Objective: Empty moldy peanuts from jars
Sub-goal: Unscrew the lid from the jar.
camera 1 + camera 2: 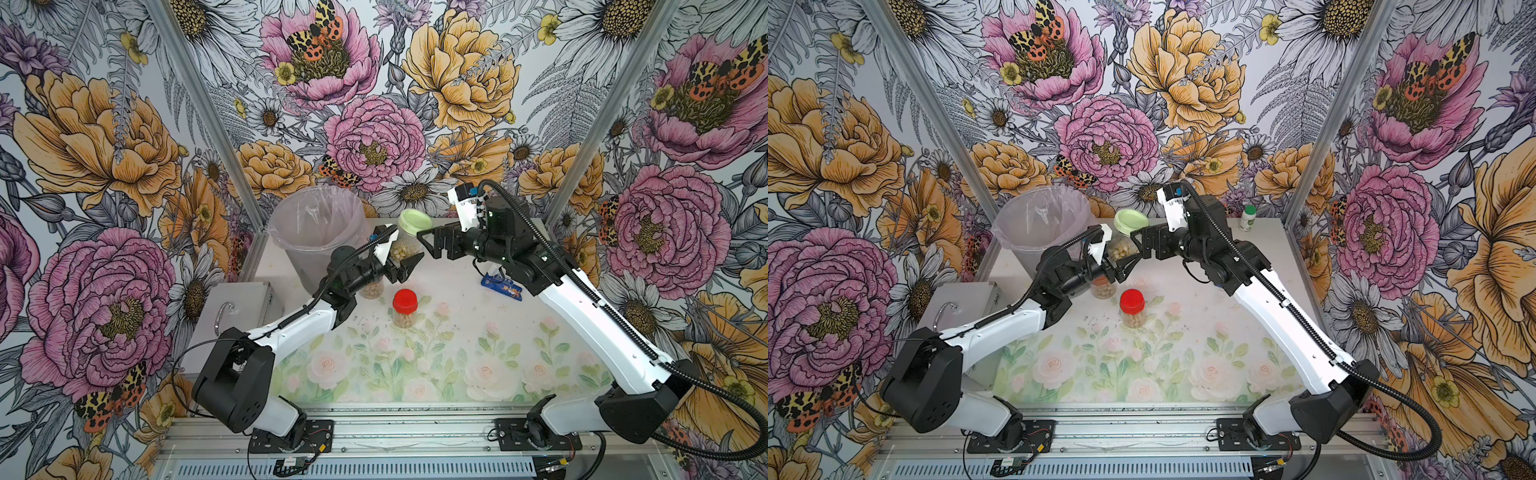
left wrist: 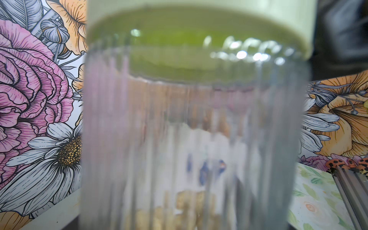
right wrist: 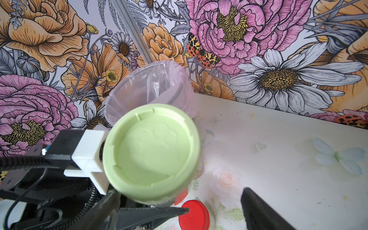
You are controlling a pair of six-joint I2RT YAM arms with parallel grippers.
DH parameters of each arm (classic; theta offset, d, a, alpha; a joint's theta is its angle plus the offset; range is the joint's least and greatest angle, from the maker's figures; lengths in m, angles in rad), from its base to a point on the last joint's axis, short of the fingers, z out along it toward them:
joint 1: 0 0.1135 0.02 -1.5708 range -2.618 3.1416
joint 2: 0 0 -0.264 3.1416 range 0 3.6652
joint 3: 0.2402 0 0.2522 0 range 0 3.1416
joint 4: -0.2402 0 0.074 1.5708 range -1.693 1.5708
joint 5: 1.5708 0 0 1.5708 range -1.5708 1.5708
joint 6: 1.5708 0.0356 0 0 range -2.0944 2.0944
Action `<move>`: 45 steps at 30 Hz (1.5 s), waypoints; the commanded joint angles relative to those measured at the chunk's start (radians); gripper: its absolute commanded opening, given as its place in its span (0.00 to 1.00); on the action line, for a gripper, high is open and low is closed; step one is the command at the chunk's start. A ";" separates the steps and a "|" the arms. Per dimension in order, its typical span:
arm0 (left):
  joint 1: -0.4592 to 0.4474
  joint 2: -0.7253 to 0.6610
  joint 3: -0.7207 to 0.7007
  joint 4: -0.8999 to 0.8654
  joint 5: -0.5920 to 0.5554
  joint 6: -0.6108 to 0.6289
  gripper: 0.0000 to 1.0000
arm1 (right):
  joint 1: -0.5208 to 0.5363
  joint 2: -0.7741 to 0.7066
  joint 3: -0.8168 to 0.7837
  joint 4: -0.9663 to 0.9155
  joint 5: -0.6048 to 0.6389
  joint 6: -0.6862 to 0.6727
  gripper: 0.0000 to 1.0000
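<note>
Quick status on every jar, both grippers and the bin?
green-lidded jar: lid on, peanuts inside, lifted.
red-lidded jar: closed, upright, peanuts inside.
brown-lidded jar: peanuts inside, partly hidden.
left gripper: shut on green-lidded jar.
right gripper: open beside its lid.
bucket: upright, lined.

A: Light?
B: Bright, even and diffuse in both top views. Only faint, soft shadows on the table (image 1: 457, 332).
A: Glare?
B: Small white specular dots high on the jar (image 2: 189, 139) wall in the left wrist view. The tabletop is washed pale in the right wrist view.
A: Focus?
B: Left wrist: the jar fills the frame and is badly blurred, while the wallpaper (image 2: 39, 79) behind is crisp. Right wrist: the green lid (image 3: 153, 153) is fairly sharp. In the top views the frame posts (image 1: 208, 116) splay outward.
</note>
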 commanded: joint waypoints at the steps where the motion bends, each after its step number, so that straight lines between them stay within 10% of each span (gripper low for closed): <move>1: 0.001 -0.074 0.001 0.123 0.033 0.015 0.29 | -0.026 -0.008 -0.011 0.018 0.055 0.016 0.95; 45: -0.007 -0.126 -0.035 0.088 0.040 0.032 0.29 | -0.166 0.099 0.082 0.038 0.036 -0.009 0.95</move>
